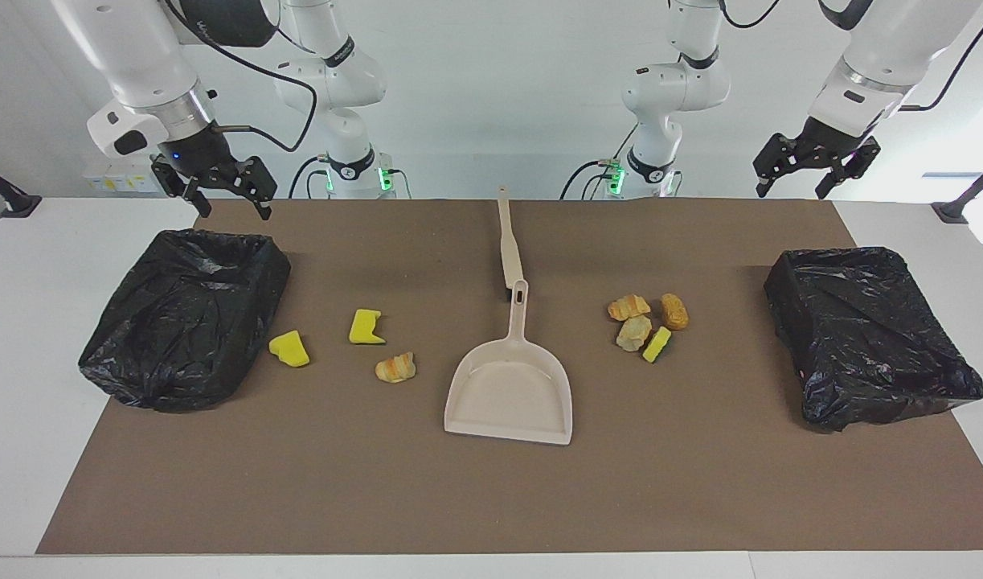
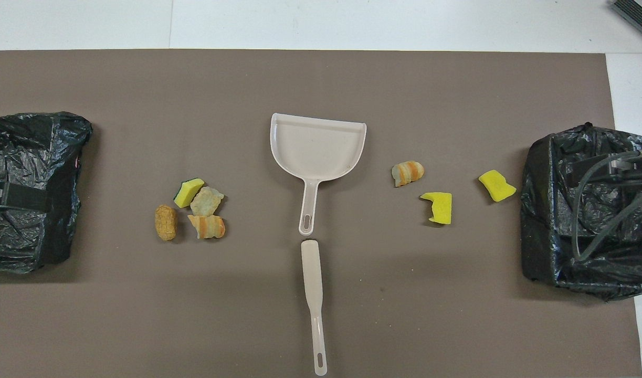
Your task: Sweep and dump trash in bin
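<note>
The trash lies in two groups on the brown mat. Several pieces [image 1: 644,323] [image 2: 192,210] are clustered toward the left arm's end. Two yellow chunks [image 1: 288,349] [image 1: 366,327] and a croissant-like lump [image 1: 395,368] are spread toward the right arm's end. A beige dustpan [image 1: 509,394] [image 2: 317,144] lies mid-table. A beige flat sweeper stick [image 1: 508,241] [image 2: 313,294] lies just off its handle, nearer the robots. At each end stands a bin lined with a black bag [image 1: 186,318] [image 1: 869,334]. My right gripper [image 1: 234,211] hangs open above one bin's edge. My left gripper [image 1: 790,191] hangs open above the other bin.
The brown mat [image 1: 491,498] covers most of the white table. Both bins [image 2: 29,191] [image 2: 588,210] sit at the mat's ends. A cable from the right arm shows over the bin at its end in the overhead view.
</note>
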Available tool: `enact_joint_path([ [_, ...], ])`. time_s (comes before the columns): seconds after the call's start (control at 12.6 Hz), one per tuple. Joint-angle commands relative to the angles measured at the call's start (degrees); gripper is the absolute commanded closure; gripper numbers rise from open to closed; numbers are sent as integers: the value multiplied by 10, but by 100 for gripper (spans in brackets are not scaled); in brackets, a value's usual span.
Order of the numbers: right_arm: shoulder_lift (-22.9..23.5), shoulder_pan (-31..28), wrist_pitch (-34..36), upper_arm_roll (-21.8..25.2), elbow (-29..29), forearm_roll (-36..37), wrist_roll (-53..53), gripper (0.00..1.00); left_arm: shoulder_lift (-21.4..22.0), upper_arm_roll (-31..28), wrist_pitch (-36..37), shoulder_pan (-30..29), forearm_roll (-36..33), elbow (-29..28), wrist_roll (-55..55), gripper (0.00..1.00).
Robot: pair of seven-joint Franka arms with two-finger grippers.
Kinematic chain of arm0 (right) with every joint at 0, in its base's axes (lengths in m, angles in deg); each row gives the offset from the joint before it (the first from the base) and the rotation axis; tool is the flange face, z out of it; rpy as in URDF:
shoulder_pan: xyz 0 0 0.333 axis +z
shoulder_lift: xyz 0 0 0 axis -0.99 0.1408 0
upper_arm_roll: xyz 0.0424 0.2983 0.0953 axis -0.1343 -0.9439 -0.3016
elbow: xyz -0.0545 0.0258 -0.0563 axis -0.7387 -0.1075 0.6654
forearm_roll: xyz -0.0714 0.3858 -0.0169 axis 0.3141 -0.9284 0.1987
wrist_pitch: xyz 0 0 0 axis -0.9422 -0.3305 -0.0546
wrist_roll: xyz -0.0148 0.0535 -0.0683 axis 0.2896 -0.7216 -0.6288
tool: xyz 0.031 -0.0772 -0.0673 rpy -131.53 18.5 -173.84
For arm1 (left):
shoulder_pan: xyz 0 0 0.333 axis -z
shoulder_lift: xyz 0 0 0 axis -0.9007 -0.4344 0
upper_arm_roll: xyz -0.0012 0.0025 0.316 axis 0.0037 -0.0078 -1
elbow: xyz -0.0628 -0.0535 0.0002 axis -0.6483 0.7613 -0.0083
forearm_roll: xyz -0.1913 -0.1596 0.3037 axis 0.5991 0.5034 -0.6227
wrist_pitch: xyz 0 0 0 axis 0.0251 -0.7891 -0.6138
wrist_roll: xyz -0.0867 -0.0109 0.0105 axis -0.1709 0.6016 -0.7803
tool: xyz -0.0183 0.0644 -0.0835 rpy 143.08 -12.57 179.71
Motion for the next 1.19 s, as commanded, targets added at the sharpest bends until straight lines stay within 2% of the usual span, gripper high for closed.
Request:
enact_joint_path([
  [0.0,-10,1,-10,2,13,-12,-5,0,24,-3,-13,23,-4,-42,-9,0],
  [0.24,-10,1,-10,2,14,-11,-5,0,50,-3,-16,52,-1,-96,-9,0],
  [0.4,-7,3,-7,1,13,-3,-6,0,53,-3,-15,74,2,-111,-12,0],
  [0.72,29,3,13,-9,-14,12,-1,0,58,-3,-25,165,15,-138,-125,0],
  [0.88,56,4,3,-36,-16,12,1,0,69,-3,-70,211,26,-172,-181,0],
  [1.11,101,5,-61,-66,-14,8,24,0,82,-3,-135,282,36,-222,-271,0],
])
